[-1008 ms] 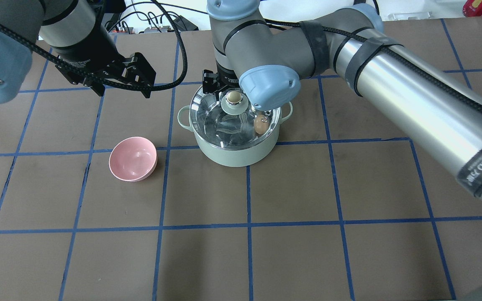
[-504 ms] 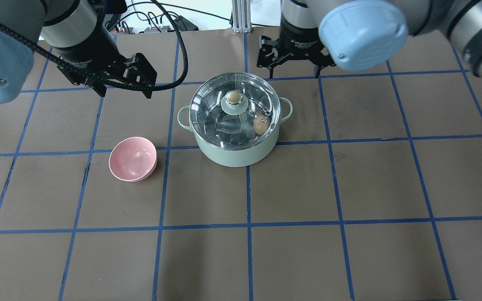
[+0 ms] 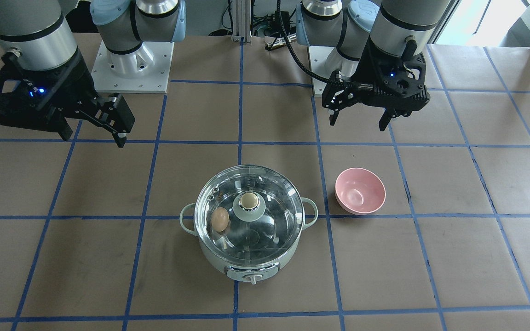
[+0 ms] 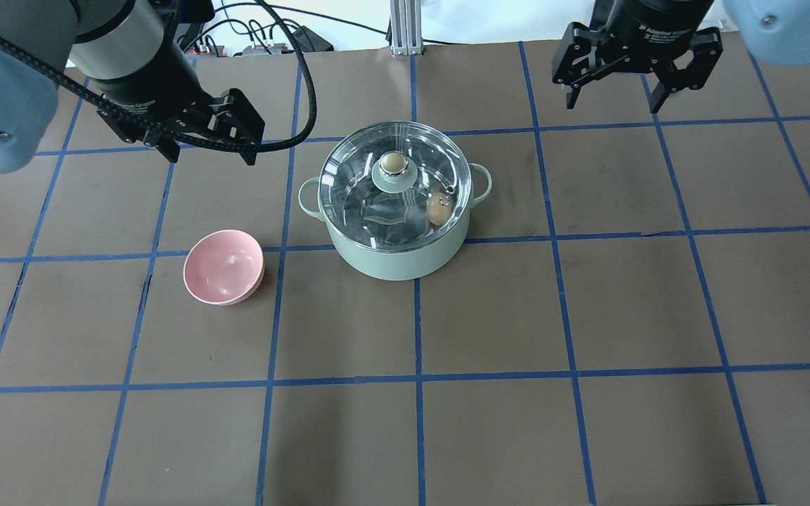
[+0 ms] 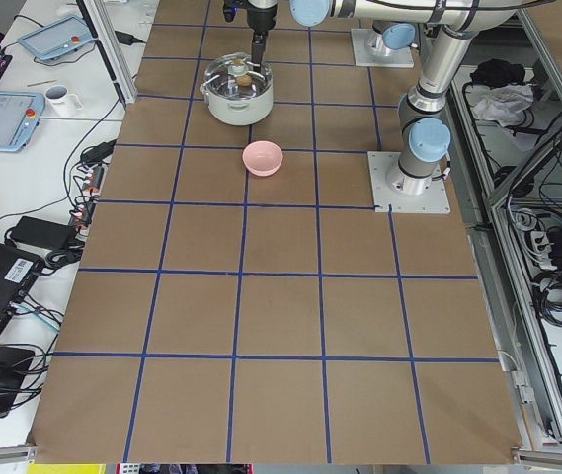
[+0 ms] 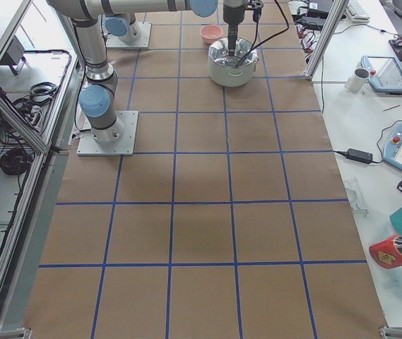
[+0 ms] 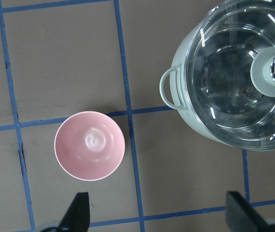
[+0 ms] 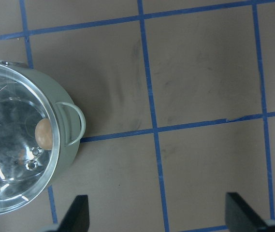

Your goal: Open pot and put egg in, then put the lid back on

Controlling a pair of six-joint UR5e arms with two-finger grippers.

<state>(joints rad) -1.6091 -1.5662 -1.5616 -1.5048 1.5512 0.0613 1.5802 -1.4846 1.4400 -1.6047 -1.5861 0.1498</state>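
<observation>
The pale mint-green pot point(image 4: 394, 263) stands mid-table with the glass lid point(image 4: 366, 204) seated on it, beige knob point(image 4: 392, 163) up. The tan egg point(image 4: 437, 209) lies inside, seen through the glass at the pot's right side; it also shows in the front view point(image 3: 220, 219) and the right wrist view point(image 8: 43, 134). My left gripper point(image 4: 208, 156) is open and empty, hovering left of and behind the pot. My right gripper point(image 4: 612, 104) is open and empty, raised at the back right, well clear of the pot. The pot point(image 3: 212, 257) and lid point(image 3: 269, 230) look closed in the front view.
A small pink bowl point(image 4: 223, 267) sits empty to the left of the pot, near my left gripper's side; it shows in the left wrist view point(image 7: 90, 145). The brown table point(image 4: 588, 316) has blue grid tape. The arm bases stand at the table's back edge.
My right arm has pulled up and away from over the pot to the back right, gripper open. The lid stays on the pot with the egg inside. The left arm has not moved.
</observation>
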